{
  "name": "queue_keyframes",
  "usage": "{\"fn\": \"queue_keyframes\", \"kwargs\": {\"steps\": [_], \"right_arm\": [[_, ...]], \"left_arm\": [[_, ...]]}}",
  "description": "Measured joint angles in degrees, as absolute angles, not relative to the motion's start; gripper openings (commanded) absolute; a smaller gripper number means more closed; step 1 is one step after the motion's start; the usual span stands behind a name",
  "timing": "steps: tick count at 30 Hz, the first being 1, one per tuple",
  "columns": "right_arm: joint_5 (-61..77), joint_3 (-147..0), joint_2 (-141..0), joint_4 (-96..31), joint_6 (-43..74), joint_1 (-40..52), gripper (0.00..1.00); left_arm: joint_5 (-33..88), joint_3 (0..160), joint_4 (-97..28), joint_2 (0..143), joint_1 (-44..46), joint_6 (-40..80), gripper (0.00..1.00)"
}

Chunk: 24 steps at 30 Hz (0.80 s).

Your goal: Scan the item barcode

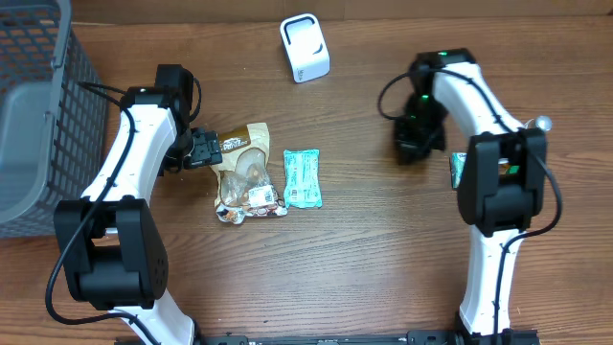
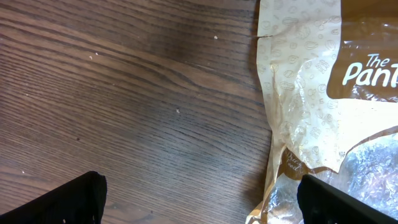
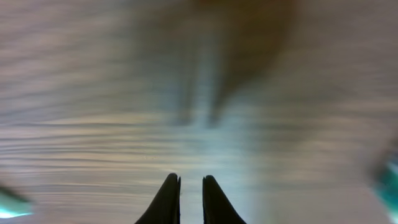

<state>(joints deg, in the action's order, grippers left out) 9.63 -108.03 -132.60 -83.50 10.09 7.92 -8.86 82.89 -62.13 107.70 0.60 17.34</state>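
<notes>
The left arm rises from its base at 7 o'clock on the brown wooden tabletop (image 1: 383, 259), bends near the 10 o'clock side and turns its wrist towards 3 o'clock. Its left hand (image 1: 201, 149) sits low with the jaws spread wide. In the left wrist view one dark finger (image 2: 68, 199) is over bare wood and the other is at the edge of the crinkled tan-and-clear plastic snack bag (image 2: 311, 93). That bag (image 1: 247, 172) lies flat near the centre of the tabletop, not gripped. The flat teal foil packet (image 1: 303, 178) is just beside it at 3 o'clock, also lying loose. The small white box-shaped scanner (image 1: 305, 47) stands at 12 o'clock, well apart from both. The grey wire-mesh basket (image 1: 38, 115) fills the 9 o'clock edge. The right arm climbs from 5 o'clock, arches at 1 o'clock and folds back, so its right hand (image 1: 420, 134) points down at the wood. In the blurred right wrist view its fingertips (image 3: 168, 199) are narrow, almost together, holding nothing
</notes>
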Motion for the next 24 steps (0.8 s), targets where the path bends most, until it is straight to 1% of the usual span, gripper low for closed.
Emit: {"fn": "queue_keyframes", "kwargs": {"steps": [4, 5, 6, 8, 9, 11, 14, 16, 18, 19, 21, 22, 24], "right_arm": [[15.0, -108.05, -132.62, -80.36, 10.07, 11.99, 0.1], [16.43, -108.05, -132.6, -79.57, 10.09, 12.95, 0.13], [17.58, -108.05, -132.6, -78.85, 10.04, 13.82, 0.18], [18.94, -108.05, -132.6, -77.06, 10.15, 15.38, 0.31], [19.44, -108.05, -132.6, -76.09, 10.26, 16.14, 0.4], [20.14, -108.05, -132.6, -75.2, 10.24, 17.76, 0.51], [20.91, -108.05, -132.62, -73.71, 10.07, 21.23, 0.59], [21.19, -108.05, -132.62, -72.49, 10.11, 22.81, 0.61], [21.45, -108.05, -132.62, -71.66, 10.24, 23.7, 0.66], [21.63, -108.05, -132.62, -71.37, 10.24, 24.01, 0.7], [21.65, -108.05, -132.62, -71.35, 10.22, 24.05, 0.81], [21.67, -108.05, -132.6, -71.33, 10.48, 23.99, 0.84], [21.67, -108.05, -132.62, -71.31, 10.33, 23.92, 0.85]], "left_arm": [[-8.86, 82.89, -62.13, 107.7, 0.6, 17.34, 1.0], [-8.86, 82.89, -62.13, 107.7, 0.6, 17.34, 0.99], [-8.86, 82.89, -62.13, 107.7, 0.6, 17.34, 0.99], [-8.86, 82.89, -62.13, 107.7, 0.6, 17.34, 1.0], [-8.86, 82.89, -62.13, 107.7, 0.6, 17.34, 1.0], [-8.86, 82.89, -62.13, 107.7, 0.6, 17.34, 1.0], [-8.86, 82.89, -62.13, 107.7, 0.6, 17.34, 1.0], [-8.86, 82.89, -62.13, 107.7, 0.6, 17.34, 1.0], [-8.86, 82.89, -62.13, 107.7, 0.6, 17.34, 1.0], [-8.86, 82.89, -62.13, 107.7, 0.6, 17.34, 1.0], [-8.86, 82.89, -62.13, 107.7, 0.6, 17.34, 1.0], [-8.86, 82.89, -62.0, 107.7, 0.6, 17.34, 1.0], [-8.86, 82.89, -60.93, 107.7, 0.6, 17.34, 1.0]]}}
